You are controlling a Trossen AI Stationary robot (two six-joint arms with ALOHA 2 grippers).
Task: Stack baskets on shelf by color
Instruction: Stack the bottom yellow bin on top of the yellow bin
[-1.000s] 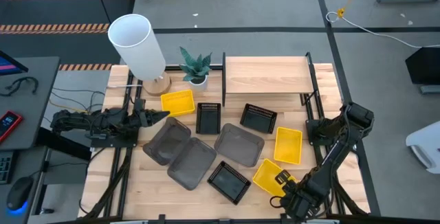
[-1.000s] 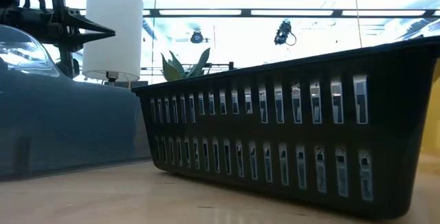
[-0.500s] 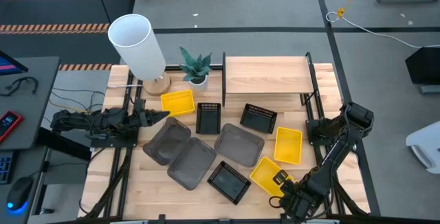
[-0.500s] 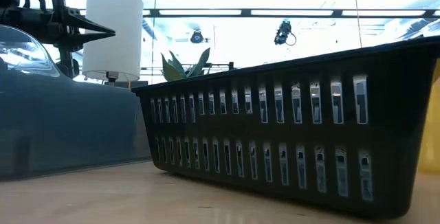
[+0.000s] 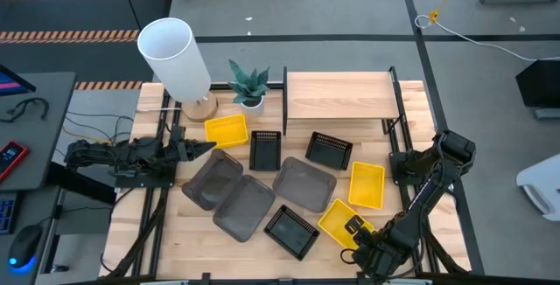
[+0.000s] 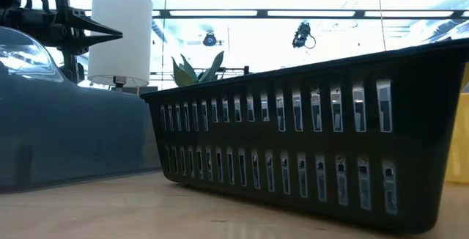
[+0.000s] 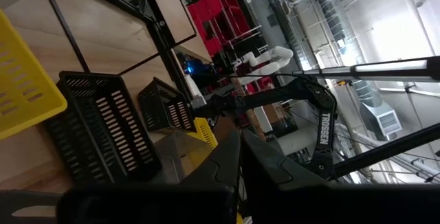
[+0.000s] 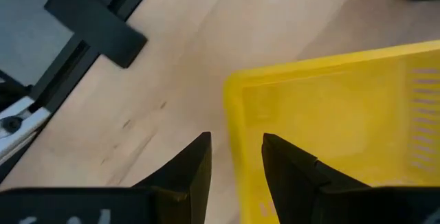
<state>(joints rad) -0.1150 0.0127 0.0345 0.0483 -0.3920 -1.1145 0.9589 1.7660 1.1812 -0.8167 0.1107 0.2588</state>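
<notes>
Nine baskets lie on the table. Yellow ones sit at the near right (image 5: 337, 221), the right (image 5: 367, 184) and the far left (image 5: 226, 130). Black mesh ones are spread around (image 5: 264, 149), (image 5: 329, 150), (image 5: 290, 231). Smoky grey ones cluster in the middle (image 5: 212, 180), (image 5: 245, 206), (image 5: 304, 184). The shelf (image 5: 339, 97) stands bare at the far side. My right gripper (image 5: 354, 228) is part open at the near-right yellow basket (image 8: 330, 121). My left gripper (image 5: 203, 146) is shut and hovers at the table's left, beside the far-left yellow basket. My right gripper straddles one wall of the near-right yellow basket, close to a corner (image 8: 230, 86). One finger (image 8: 285, 159) stands inside the basket and the other (image 8: 196, 162) outside. The fingers come from above, pointing down, across the wall. I cannot tell whether the basket is off the table.
A white lamp (image 5: 175, 58) and a small potted plant (image 5: 249, 84) stand at the far left. Black uprights (image 5: 395, 93) flank the shelf. In the low view a black mesh basket (image 6: 308, 151) and a grey one (image 6: 66, 136) fill the foreground.
The near-right yellow basket has slid a little toward the table's left and far side and turned slightly, with my right gripper moving along with it. My left arm has kept still.
</notes>
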